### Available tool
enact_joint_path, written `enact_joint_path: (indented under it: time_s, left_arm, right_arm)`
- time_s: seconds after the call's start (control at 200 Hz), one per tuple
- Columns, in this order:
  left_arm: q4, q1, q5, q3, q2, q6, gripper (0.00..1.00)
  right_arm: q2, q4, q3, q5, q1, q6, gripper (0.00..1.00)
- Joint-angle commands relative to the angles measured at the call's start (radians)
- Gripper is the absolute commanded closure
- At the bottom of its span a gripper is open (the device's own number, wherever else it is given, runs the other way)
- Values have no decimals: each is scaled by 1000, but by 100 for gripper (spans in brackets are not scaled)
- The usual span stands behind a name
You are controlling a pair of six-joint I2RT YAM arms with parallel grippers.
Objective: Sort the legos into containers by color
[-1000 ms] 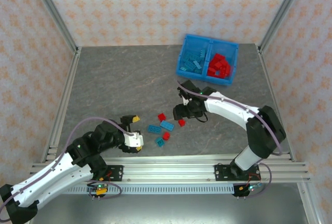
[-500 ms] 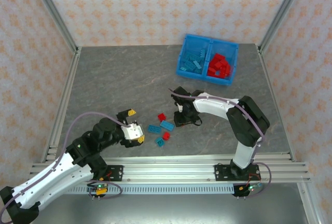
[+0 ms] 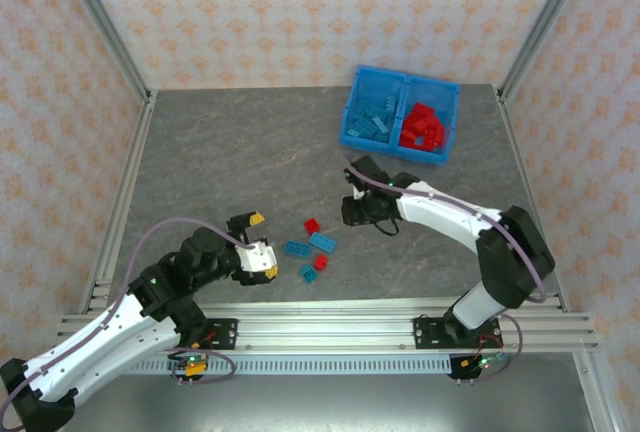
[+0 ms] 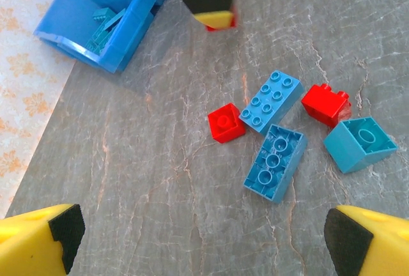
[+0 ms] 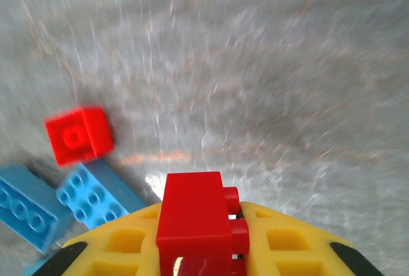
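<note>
Red lego (image 5: 192, 215) newly in right pincer (image 5: 198, 253)

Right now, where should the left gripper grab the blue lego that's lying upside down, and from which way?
Probably from straight above: pinch the upside-down blue lego across its two long sides, near the middle. Those sides are flat with bare table beside them, while one short end nearly touches the studs-up blue lego.

Top camera looks down from behind the arms, whole worktop (image 3: 230, 152) in frame. Left wrist faces far-right — loose legos (image 4: 271, 102) and bin (image 4: 89, 46) shared with it; right wrist sits close over those legos.
</note>
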Motion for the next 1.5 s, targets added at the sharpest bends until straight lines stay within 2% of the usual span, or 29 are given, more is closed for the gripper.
enact_joint_path:
  time_s: [0.0,0.12,0.25,0.465,0.581,0.891,1.056,1.291,1.497]
  left_arm:
    - [-25,10,21,-12,-3,44,0]
    - [-34,9,23,-12,-3,61,0]
    - [-39,10,26,-12,-6,66,0]
    - [-52,10,22,-7,-18,81,0]
    - [-52,10,20,-12,-40,85,0]
    - [-56,10,23,-10,-59,93,0]
    - [-55,10,23,-14,-61,96,0]
    - [-52,10,20,-19,-57,100,0]
    - [-46,10,10,-25,-54,87,0]
  right_arm:
    - [-78,87,-16,93,-70,65,77]
    - [-134,157,-12,194,-178,96,77]
    - [-112,198,43,285,-286,89,78]
    - [84,175,247,454,-397,57,79]
    - [207,162,359,493,-445,56,79]
    - [513,64,630,458,-530,55,78]
    - [597,6,718,413,-545,46,71]
    - [548,-11,706,385,-545,68,64]
    - [419,16,590,350,-545,97,63]
